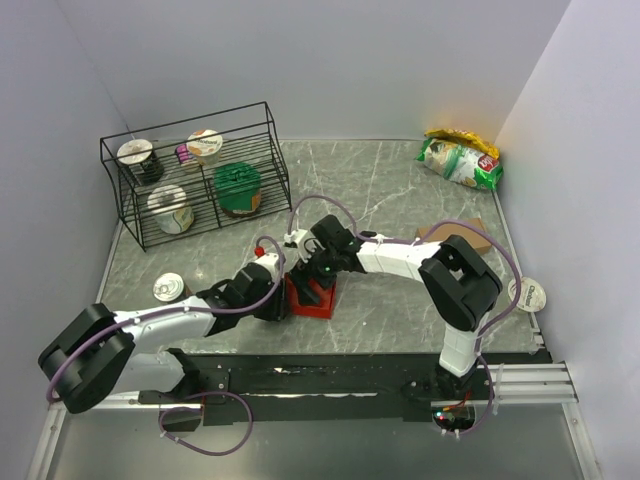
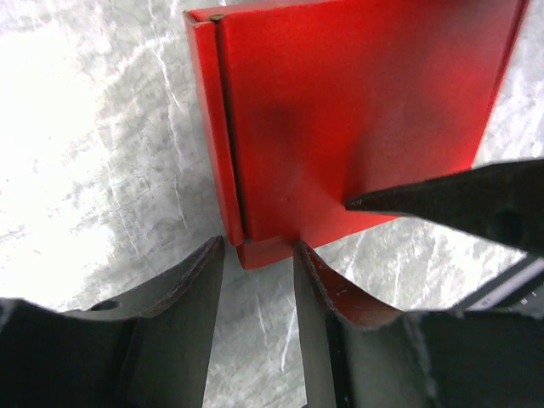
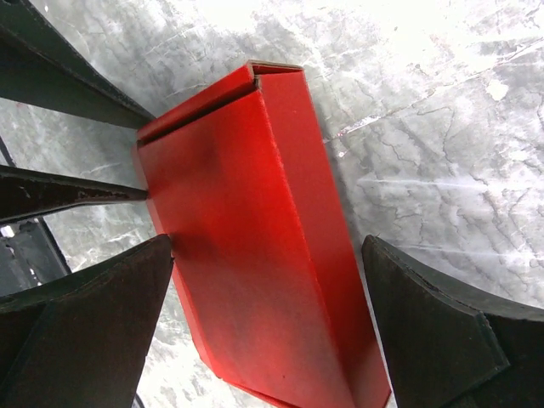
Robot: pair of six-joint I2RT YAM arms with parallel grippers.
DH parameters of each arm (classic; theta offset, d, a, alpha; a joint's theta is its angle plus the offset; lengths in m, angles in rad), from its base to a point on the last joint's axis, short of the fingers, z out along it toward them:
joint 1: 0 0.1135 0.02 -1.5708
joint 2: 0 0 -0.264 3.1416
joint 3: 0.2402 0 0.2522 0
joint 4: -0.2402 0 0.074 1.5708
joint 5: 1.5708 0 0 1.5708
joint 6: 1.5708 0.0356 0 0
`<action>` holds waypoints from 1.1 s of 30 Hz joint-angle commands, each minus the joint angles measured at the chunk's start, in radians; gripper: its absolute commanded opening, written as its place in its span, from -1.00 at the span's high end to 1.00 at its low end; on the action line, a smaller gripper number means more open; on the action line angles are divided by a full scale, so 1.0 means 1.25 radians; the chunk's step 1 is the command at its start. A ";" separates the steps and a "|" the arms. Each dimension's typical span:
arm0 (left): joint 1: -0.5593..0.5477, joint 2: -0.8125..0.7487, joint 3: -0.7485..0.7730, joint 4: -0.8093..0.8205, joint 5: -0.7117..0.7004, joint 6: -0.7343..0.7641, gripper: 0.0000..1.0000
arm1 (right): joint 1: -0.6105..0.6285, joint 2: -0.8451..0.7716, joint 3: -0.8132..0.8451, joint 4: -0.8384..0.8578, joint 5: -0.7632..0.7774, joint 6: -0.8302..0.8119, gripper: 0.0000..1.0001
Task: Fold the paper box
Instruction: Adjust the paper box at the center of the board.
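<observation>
Wire rack [image 1: 185, 122] behind paper box [image 1: 308, 300]

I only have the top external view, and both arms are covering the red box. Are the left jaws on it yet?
Observer: The left gripper has its jaws either side of a narrow flap at a corner of the paper box, with a sliver of gap on one side.
Operator: And the right jaws?
Observer: The right gripper is wide open and straddles the box across its width. One finger is at the box's side, the other is at the opposite side.
Operator: Is the box flat?
Observer: No, it is a raised shape lying on the table. A dark slit shows along its end flap.
</observation>
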 commanded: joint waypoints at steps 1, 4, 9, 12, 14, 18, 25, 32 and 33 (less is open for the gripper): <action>-0.024 0.012 0.037 -0.018 -0.088 -0.019 0.12 | -0.001 -0.032 -0.034 0.010 0.005 0.001 -0.99; -0.029 0.002 0.032 -0.009 -0.098 -0.024 0.12 | 0.001 -0.049 -0.052 0.022 0.042 0.008 -1.00; -0.029 -0.036 0.016 0.043 -0.080 -0.046 -0.06 | -0.002 -0.074 -0.074 0.061 0.135 0.030 -1.00; -0.029 -0.063 0.008 0.061 -0.078 -0.052 -0.14 | -0.009 -0.076 -0.082 0.081 0.131 0.028 -1.00; -0.028 -0.077 0.007 0.066 -0.076 -0.052 -0.18 | -0.009 -0.082 -0.084 0.090 0.129 0.023 -1.00; -0.027 -0.083 0.002 0.067 -0.064 -0.053 -0.20 | -0.012 -0.086 -0.090 0.098 0.202 0.023 -1.00; -0.022 -0.101 -0.004 0.075 -0.056 -0.061 -0.56 | -0.085 -0.088 -0.075 0.096 0.169 0.045 -1.00; 0.000 -0.080 0.014 0.103 -0.034 -0.042 -0.93 | -0.128 -0.088 -0.025 0.063 0.218 0.078 -1.00; 0.004 -0.073 0.021 0.111 -0.031 -0.034 -0.96 | -0.135 -0.087 -0.012 0.059 0.231 0.089 -1.00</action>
